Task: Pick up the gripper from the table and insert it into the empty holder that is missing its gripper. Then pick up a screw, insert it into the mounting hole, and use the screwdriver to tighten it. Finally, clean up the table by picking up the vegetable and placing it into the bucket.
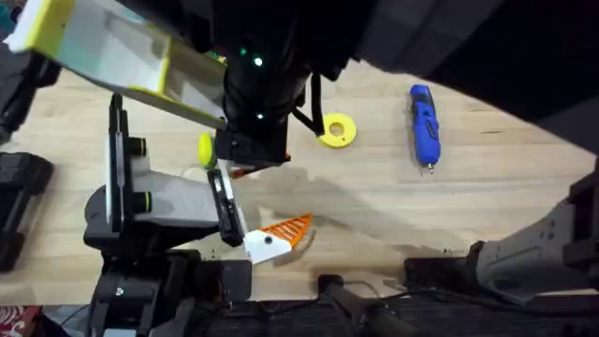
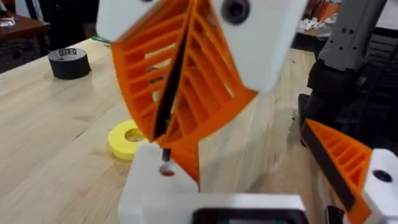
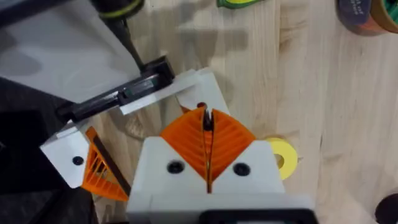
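My right gripper is shut on a small dark screw, its orange pads pressed together around it. It hangs just above the white holder on my left arm's tip, over the mounting hole, where orange shows through. An orange piece beside the holder looks like the gripper, mostly hidden by my right fingers. My left gripper stands open, its other orange finger well apart. The blue screwdriver lies at the far right. The yellow-green vegetable lies beside the left arm.
A flat yellow ring lies between the arms and the screwdriver. A black tape roll sits farther off. A round dark blue thing with an orange edge is cut off by the frame. A yellow-edged white box hangs over the far left.
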